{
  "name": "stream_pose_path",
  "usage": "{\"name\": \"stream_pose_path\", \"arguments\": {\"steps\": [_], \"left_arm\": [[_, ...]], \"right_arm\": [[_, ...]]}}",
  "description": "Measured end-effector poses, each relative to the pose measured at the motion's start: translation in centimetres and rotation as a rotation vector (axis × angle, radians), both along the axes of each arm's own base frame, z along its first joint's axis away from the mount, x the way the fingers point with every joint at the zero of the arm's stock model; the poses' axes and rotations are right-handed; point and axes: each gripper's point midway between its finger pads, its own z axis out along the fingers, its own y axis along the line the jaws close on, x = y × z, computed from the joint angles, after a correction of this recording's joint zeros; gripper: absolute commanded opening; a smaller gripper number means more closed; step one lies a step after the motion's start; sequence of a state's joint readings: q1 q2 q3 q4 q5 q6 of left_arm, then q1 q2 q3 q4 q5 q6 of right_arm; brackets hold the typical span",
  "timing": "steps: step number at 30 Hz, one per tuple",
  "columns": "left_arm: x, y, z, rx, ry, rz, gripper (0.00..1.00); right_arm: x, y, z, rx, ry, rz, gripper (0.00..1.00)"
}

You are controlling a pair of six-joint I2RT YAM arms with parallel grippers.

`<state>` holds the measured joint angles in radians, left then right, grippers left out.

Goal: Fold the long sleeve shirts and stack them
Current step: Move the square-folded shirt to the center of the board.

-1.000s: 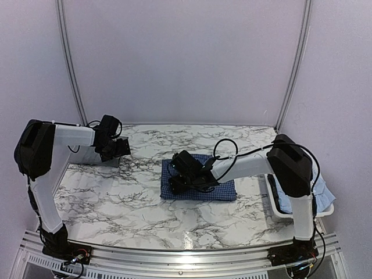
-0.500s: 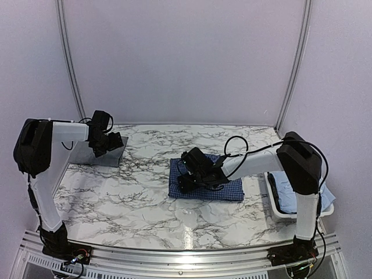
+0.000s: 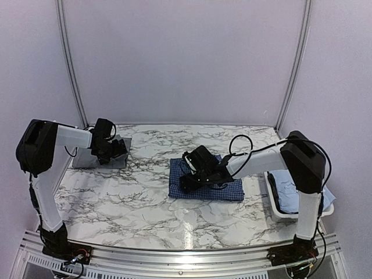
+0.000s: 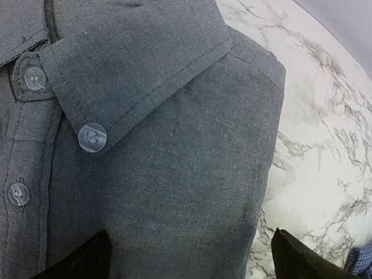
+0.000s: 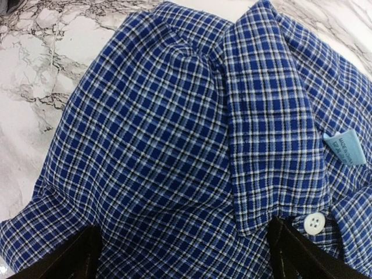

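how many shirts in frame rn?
3. Grey shirt at far left, checked shirt at centre, light blue shirt in the bin at right. More may be hidden in the bin.

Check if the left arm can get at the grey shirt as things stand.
Likely yes. The left gripper is right over the grey shirt, jaws open, near its collar. Nothing lies on the shirt or between it and the gripper. The right gripper is off at the check shirt.

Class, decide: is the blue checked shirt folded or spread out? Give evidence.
Folded: the blue checked shirt lies as a compact rectangle, collar on top, with no sleeves trailing out.
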<state>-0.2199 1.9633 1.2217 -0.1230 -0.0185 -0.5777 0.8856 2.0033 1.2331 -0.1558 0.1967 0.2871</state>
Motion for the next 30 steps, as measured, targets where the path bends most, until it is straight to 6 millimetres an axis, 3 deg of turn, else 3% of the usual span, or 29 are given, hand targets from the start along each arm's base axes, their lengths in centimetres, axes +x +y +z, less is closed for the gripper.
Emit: {"name": "stream_pose_path", "arguments": {"steps": [11,17,21,24,30], "left_arm": [[-8.4,-7.7,0.2,-0.075,0.016,-0.111,0.99],[-13.2,-10.6,0.4,-0.125,0.04,-0.154,0.99],[-14.7,-11.5,0.7,-0.15,0.054,-0.174,0.99],[-15.4,-11.8,1.4,-0.155,0.057,-0.194,0.99],[-15.1,-13.9,5.7,-0.187,0.002,-0.287,0.99]], "right_arm": [[-0.8,-0.8,1.0,0.055,0.016,0.018,0.98],[-1.3,-0.8,4.6,0.116,-0.004,0.033,0.99],[-1.5,-1.0,7.7,0.163,-0.032,0.025,0.98],[-1.6,-1.6,8.9,0.164,-0.044,0.002,0.98],[-0.9,-4.6,9.8,0.16,-0.033,-0.096,0.98]]}}
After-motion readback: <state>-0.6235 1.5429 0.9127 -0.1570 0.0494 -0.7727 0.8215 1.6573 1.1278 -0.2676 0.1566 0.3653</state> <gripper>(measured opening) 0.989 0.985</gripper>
